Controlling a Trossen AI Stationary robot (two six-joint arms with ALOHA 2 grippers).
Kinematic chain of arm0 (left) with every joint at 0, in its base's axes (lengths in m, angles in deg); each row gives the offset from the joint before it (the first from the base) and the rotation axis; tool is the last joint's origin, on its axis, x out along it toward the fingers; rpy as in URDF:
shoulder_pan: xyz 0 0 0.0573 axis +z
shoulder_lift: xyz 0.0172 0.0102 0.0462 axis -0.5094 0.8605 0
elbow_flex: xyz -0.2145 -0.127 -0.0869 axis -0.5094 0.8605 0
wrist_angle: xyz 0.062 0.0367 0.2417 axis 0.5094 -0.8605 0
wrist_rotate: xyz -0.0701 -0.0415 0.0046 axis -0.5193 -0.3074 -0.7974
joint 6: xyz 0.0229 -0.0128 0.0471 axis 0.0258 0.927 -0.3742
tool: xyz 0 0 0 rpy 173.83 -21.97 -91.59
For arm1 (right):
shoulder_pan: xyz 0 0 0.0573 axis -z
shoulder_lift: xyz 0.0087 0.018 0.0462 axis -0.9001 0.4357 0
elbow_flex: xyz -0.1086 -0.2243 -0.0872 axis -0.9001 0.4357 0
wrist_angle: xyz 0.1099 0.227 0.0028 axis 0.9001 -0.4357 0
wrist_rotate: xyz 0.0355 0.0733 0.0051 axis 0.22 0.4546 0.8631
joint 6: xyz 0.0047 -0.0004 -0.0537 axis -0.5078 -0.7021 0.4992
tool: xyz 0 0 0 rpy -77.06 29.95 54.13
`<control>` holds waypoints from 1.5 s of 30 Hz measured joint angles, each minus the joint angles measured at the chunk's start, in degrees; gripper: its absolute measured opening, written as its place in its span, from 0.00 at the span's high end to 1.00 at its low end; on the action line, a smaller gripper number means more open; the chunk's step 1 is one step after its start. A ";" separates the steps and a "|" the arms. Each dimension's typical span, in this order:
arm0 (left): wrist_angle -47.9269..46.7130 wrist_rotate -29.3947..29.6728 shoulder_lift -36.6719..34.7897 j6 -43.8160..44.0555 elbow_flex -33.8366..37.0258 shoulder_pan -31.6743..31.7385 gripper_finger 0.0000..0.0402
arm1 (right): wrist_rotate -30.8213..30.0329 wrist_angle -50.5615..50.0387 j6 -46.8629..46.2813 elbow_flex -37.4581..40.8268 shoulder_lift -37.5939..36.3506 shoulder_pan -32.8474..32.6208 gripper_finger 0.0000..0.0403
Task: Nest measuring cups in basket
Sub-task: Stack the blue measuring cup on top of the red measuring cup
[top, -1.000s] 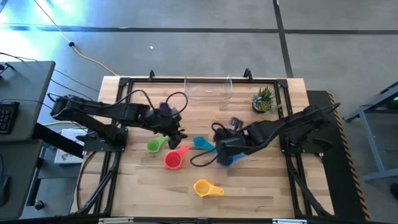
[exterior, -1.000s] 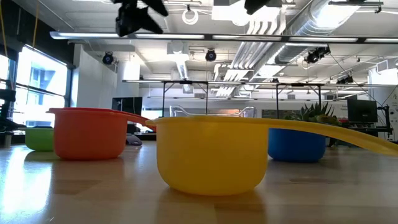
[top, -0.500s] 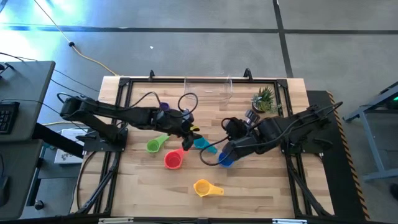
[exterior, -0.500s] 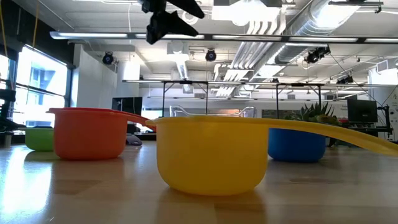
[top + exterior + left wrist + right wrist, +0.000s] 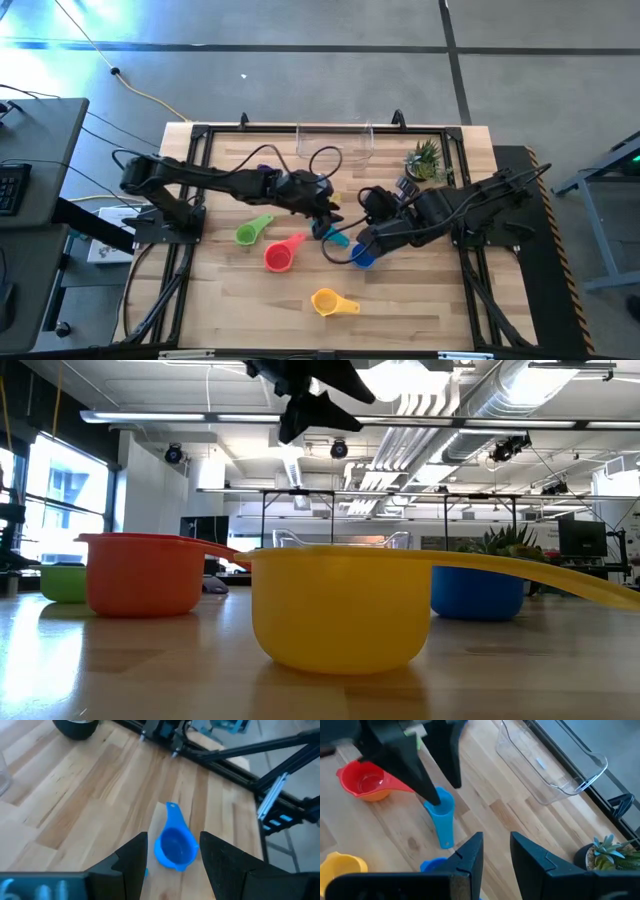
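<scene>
While under left hand, teal cup.

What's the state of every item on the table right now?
Left gripper: open, empty, above the teal cup.
Right gripper: open, empty.
Teal cup: upright on table, not gripped.
Blue cup: upright on table.
Red cup: upright, looks nested in the orange cup.
Green cup: upright on table.
Yellow cup: upright on table.
Basket: upright, empty.
</scene>
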 joint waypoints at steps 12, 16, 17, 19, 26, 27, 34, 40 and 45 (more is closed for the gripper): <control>-2.55 -0.96 10.84 0.99 -5.62 -0.70 0.57 | 0.00 -0.16 -0.44 0.00 0.02 0.00 0.78; -2.16 -2.09 14.22 0.99 -7.14 -1.31 0.57 | 0.00 -0.18 -0.15 0.00 0.02 0.00 0.78; -2.21 -2.09 15.02 0.99 -7.47 -1.46 0.57 | 0.01 -0.19 -0.24 0.00 0.02 0.00 0.78; -2.24 -2.07 16.69 1.01 -8.45 -1.70 0.57 | -0.01 -0.20 -0.44 0.00 0.02 0.00 0.78; -2.01 -1.99 20.62 1.04 -10.95 -2.20 0.57 | -0.16 -0.20 -0.63 0.00 0.02 0.00 0.78; -1.68 -1.72 21.25 1.00 -11.39 -2.22 0.57 | -0.19 -0.19 -1.08 0.00 0.02 0.00 0.78; -0.45 -1.05 23.78 1.01 -12.14 -2.20 0.57 | -0.17 -0.27 -1.52 0.00 0.02 0.00 0.78; 1.54 -0.72 25.74 1.05 -12.21 -2.20 0.57 | -0.91 -0.16 -1.55 0.02 0.02 0.00 0.78; 1.16 -0.67 26.60 2.35 -12.17 -2.20 0.57 | -1.26 -0.14 -1.57 0.04 0.02 0.00 0.78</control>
